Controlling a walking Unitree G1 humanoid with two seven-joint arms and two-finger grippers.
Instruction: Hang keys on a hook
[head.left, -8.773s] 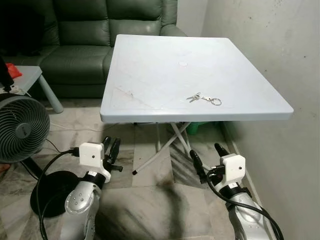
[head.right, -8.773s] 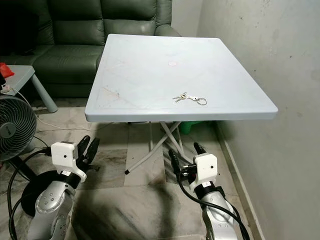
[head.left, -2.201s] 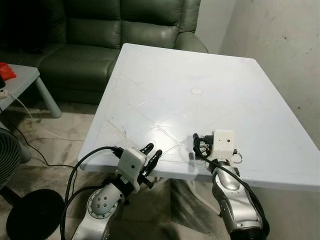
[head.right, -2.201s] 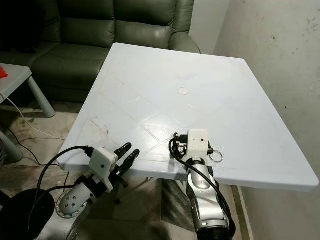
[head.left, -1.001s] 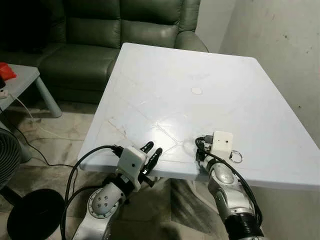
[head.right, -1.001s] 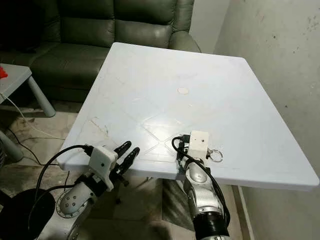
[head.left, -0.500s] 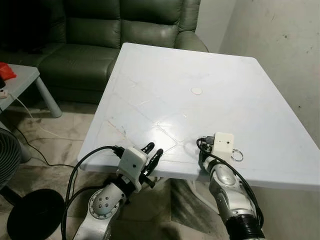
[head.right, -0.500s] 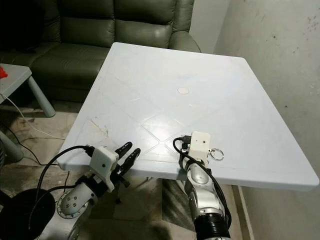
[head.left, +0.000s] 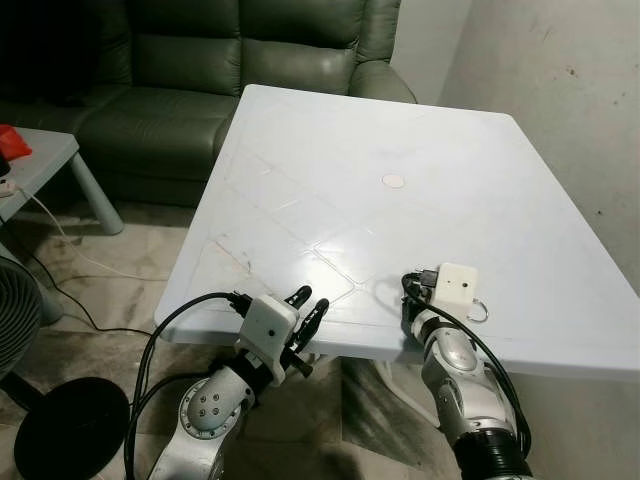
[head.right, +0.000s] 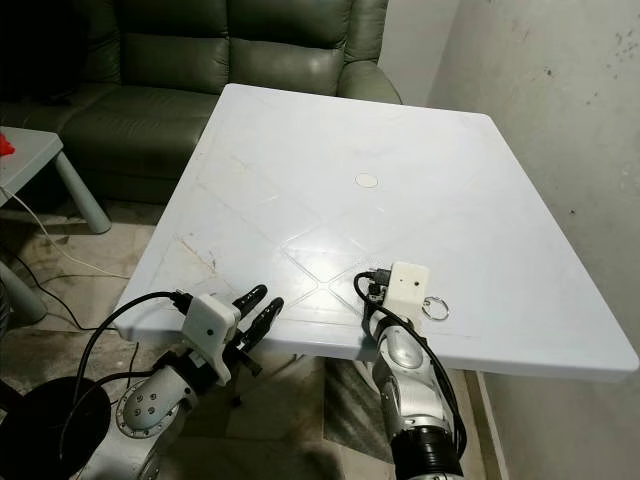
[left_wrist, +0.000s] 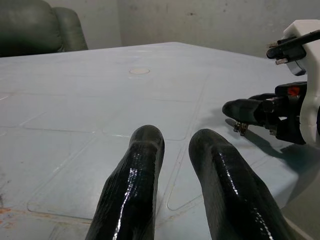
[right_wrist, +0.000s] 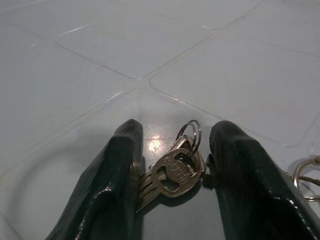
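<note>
While flat on table (right_wrist: 75, 60), keys (right_wrist: 172, 170) lie between spread right gripper (right_wrist: 172, 172) fingers, touching one.

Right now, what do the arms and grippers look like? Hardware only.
Both arms are silver with rounded, dimpled joint housings. Each wrist carries a white boxy camera module fed by a black cable. The left gripper and right gripper each have two long, glossy black fingers with rounded tips. A small red marking shows near the right gripper's base.
</note>
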